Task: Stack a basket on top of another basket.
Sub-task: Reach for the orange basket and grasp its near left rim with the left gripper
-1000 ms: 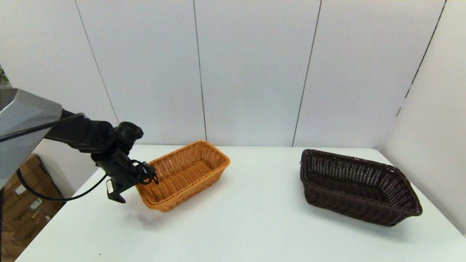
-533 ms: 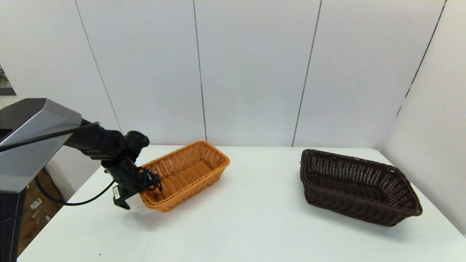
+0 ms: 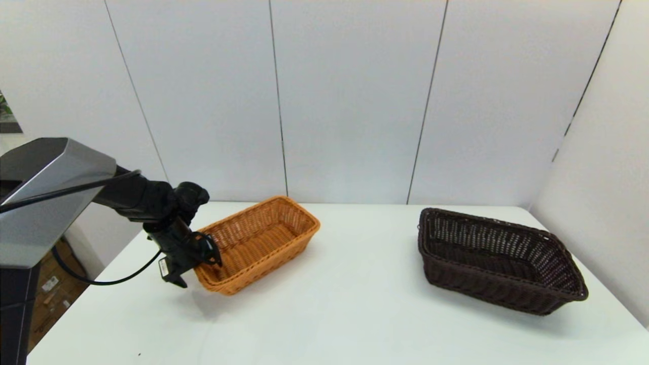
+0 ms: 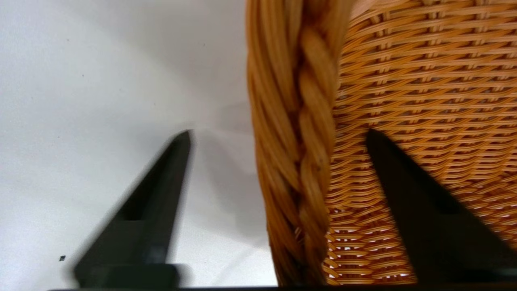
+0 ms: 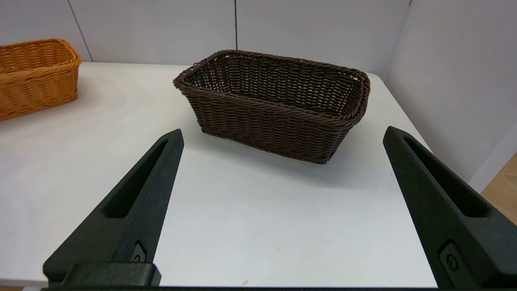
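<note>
The orange-tan wicker basket [image 3: 258, 243] sits on the left of the table and the larger dark brown basket [image 3: 499, 261] on the right, well apart. My left gripper [image 3: 203, 261] is at the orange basket's near-left end. In the left wrist view the left gripper [image 4: 278, 132] is open and straddles the braided rim [image 4: 303, 121], with one finger [image 4: 161, 194] outside over the table and the other finger [image 4: 420, 202] inside the basket. My right gripper [image 5: 283, 130] hangs open and holds nothing, short of the dark basket [image 5: 274, 93]; it is out of the head view.
The white table [image 3: 329, 304] has a wide bare stretch between the two baskets and in front of them. White wall panels stand close behind and along the right side. Cardboard boxes [image 3: 45, 299] lie on the floor past the left table edge.
My left arm has moved right and down, bringing its gripper onto the orange basket's near-left rim. Both baskets stay where they were.
</note>
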